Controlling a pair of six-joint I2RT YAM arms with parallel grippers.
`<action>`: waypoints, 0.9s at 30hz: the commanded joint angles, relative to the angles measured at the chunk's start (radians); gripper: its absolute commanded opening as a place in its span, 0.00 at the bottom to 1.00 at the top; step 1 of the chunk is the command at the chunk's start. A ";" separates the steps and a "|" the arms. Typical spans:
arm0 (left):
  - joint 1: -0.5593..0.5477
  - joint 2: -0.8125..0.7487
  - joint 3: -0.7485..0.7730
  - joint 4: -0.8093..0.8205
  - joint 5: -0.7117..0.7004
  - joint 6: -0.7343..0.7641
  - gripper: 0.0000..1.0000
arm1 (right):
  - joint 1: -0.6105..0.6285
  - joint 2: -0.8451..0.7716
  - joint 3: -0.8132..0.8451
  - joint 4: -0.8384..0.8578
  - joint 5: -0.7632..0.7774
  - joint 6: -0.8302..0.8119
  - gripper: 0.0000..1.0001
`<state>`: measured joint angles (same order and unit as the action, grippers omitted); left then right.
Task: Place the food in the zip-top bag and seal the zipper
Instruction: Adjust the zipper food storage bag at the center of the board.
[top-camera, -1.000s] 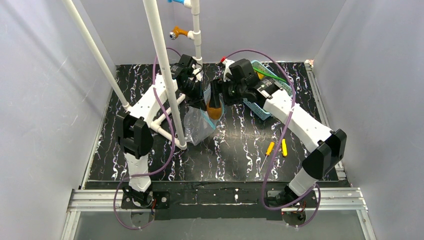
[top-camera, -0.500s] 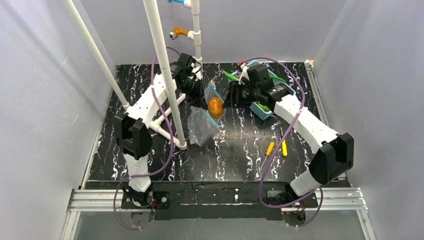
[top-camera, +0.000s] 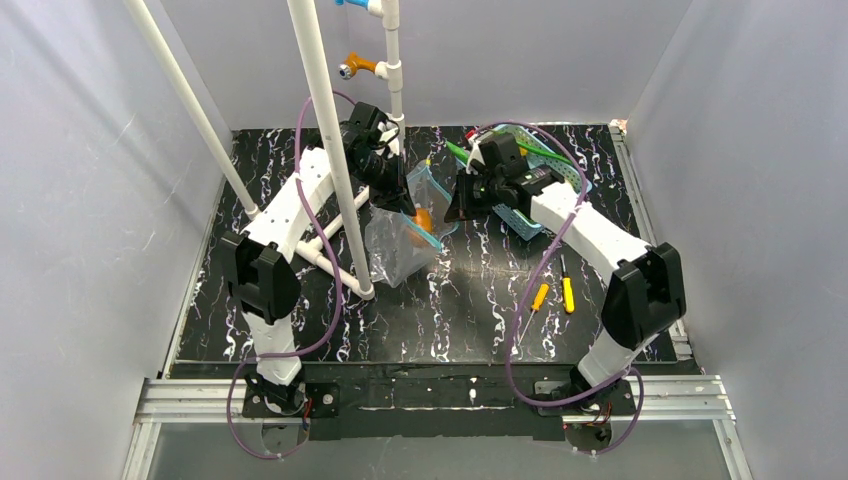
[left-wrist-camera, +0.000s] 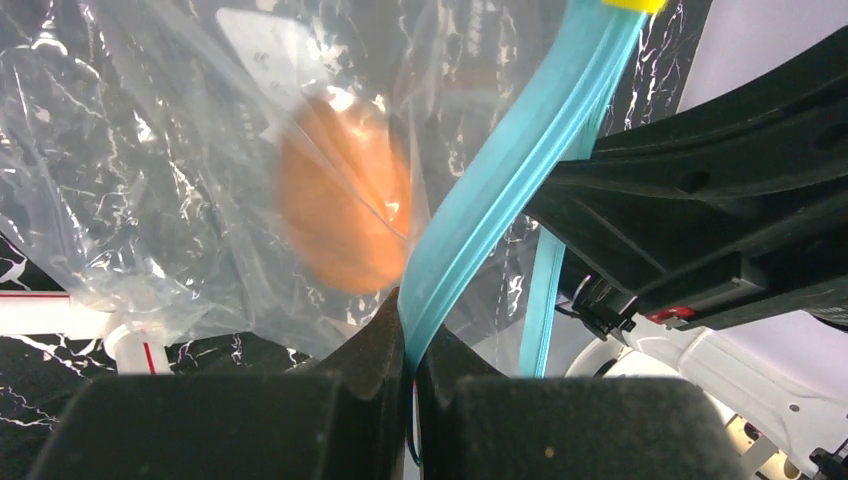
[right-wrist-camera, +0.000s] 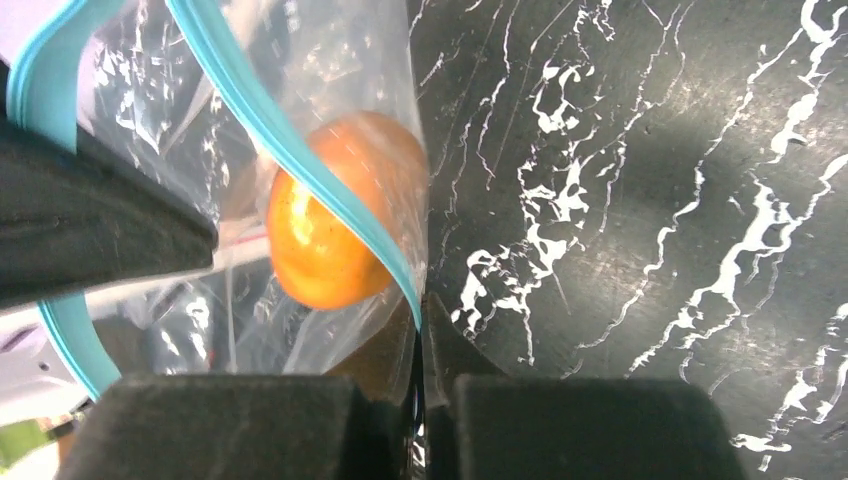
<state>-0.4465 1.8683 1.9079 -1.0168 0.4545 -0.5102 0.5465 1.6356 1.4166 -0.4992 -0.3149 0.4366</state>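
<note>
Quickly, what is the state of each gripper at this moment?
Left gripper: jaws closed on the zipper.
Right gripper: jaws closed, pinching the zip-top bag at its mouth edge.

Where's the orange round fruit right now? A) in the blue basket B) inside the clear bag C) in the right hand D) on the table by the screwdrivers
B: both wrist views show the orange fruit behind the clear plastic of the zip-top bag, past its teal zipper.
</note>
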 joint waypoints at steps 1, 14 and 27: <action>-0.008 -0.022 0.065 -0.037 -0.001 -0.001 0.00 | 0.053 0.038 0.169 -0.062 0.098 -0.055 0.01; 0.213 -0.104 -0.020 -0.057 0.016 0.042 0.00 | 0.087 0.016 0.208 -0.131 0.536 -0.204 0.01; 0.120 -0.074 -0.002 -0.070 0.023 0.038 0.00 | 0.099 0.135 0.355 -0.140 0.089 -0.122 0.30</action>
<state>-0.2882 1.8179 1.8977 -1.0550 0.5060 -0.4759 0.6491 1.7706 1.6951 -0.6430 -0.1001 0.2955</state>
